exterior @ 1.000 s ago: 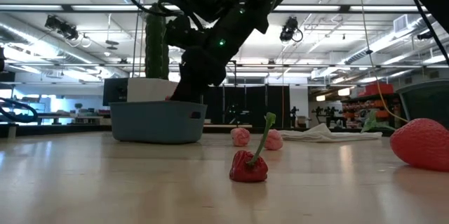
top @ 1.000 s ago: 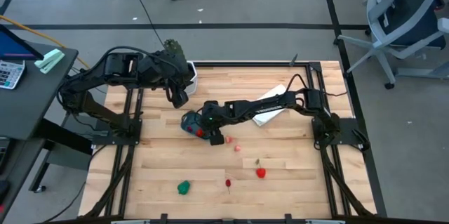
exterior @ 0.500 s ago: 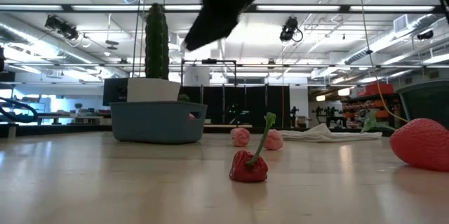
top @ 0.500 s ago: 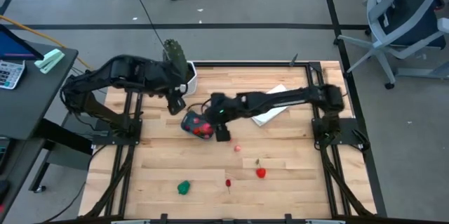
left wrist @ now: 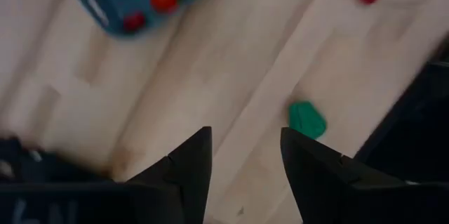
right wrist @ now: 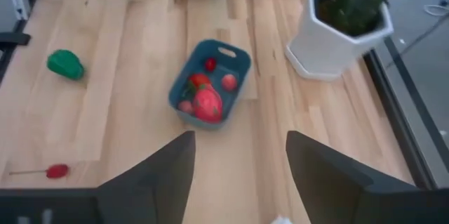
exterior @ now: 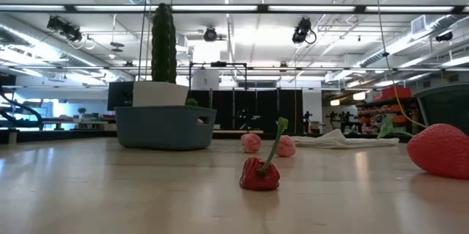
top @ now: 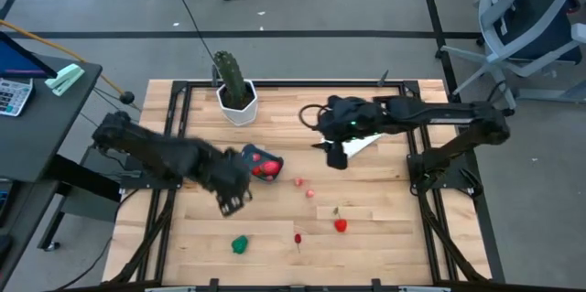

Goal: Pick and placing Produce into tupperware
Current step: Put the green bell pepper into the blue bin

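The teal tupperware [top: 249,156] [right wrist: 234,61] [left wrist: 95,3] [exterior: 165,127] rests flat on the table's middle and holds several red and pink produce pieces [right wrist: 207,101]. On the bare wood lie a green piece [top: 240,244] [left wrist: 306,119] [right wrist: 65,64], a red chili [top: 298,236] [exterior: 260,172], a strawberry [top: 340,225] [exterior: 441,150] and two small pink pieces [top: 299,182] [exterior: 251,142]. My left gripper [top: 233,202] [left wrist: 245,136] hovers open, nearer the near edge than the tupperware. My right gripper [top: 335,155] [right wrist: 238,140] hovers open to the tupperware's right.
A green cactus in a white hexagonal pot [top: 235,100] [right wrist: 344,31] stands toward the far-left part of the table. A flat white item [top: 359,141] lies below my right gripper. Dark frame rails [top: 174,173] run along both sides. Bare wood spreads between the tupperware and the near edge.
My right gripper has risen from the tupperware and drawn back toward the table's right and far side. My left gripper has swung from beside the cactus pot toward the near edge, past the tupperware. The produce on the wood has stayed put.
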You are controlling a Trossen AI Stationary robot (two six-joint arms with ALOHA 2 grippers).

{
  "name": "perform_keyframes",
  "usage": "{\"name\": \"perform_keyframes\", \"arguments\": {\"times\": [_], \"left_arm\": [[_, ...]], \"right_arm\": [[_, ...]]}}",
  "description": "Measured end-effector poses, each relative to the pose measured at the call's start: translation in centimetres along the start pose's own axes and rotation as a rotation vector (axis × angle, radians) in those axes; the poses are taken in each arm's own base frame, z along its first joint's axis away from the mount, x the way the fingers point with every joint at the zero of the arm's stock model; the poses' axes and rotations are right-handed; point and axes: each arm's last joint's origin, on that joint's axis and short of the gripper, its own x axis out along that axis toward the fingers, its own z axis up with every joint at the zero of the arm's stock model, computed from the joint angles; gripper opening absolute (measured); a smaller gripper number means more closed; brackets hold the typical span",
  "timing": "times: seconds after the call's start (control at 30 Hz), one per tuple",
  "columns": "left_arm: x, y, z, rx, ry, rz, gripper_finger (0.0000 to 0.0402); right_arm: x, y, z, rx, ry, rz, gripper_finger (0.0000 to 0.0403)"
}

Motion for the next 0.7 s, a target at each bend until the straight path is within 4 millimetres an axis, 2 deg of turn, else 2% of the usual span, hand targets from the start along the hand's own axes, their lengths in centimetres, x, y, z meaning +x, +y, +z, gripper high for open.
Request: {"name": "perform_keyframes", "arguments": {"times": [0.1, 0.2, 0.27, 0.37, 0.43, 0.53, 0.7], "left_arm": [[3.7, -1.2, -1.6, -0.113, 0.064, 0.037, 0.0178], [6.8, -1.5, -2.7, -0.223, 0.153, 0.023, 0.0176], [9.0, -1.5, -3.6, -0.240, 0.189, 0.019, 0.0174], [11.6, -1.8, -4.0, -0.226, 0.184, -0.079, 0.0173], [12.7, -2.4, -4.0, -0.193, 0.154, -0.172, 0.0173], [13.2, -3.5, -3.7, -0.166, 0.128, -0.330, 0.0176], [13.1, -4.2, -4.0, -0.170, 0.116, -0.391, 0.0187]], "right_arm": [[-0.8, -0.2, -1.7, 0.029, 0.013, -0.033, 0.0231], [-1.1, -0.4, -3.7, 0.077, 0.038, -0.082, 0.0231], [-1.0, -0.5, -4.9, 0.107, 0.052, -0.121, 0.0230], [-0.8, -0.6, -6.4, 0.132, 0.071, -0.173, 0.0230], [-0.6, -0.7, -7.1, 0.141, 0.085, -0.211, 0.0230], [-0.3, -0.8, -7.6, 0.162, 0.096, -0.237, 0.0230], [0.0, -0.7, -7.8, 0.183, 0.096, -0.241, 0.0230]]}}
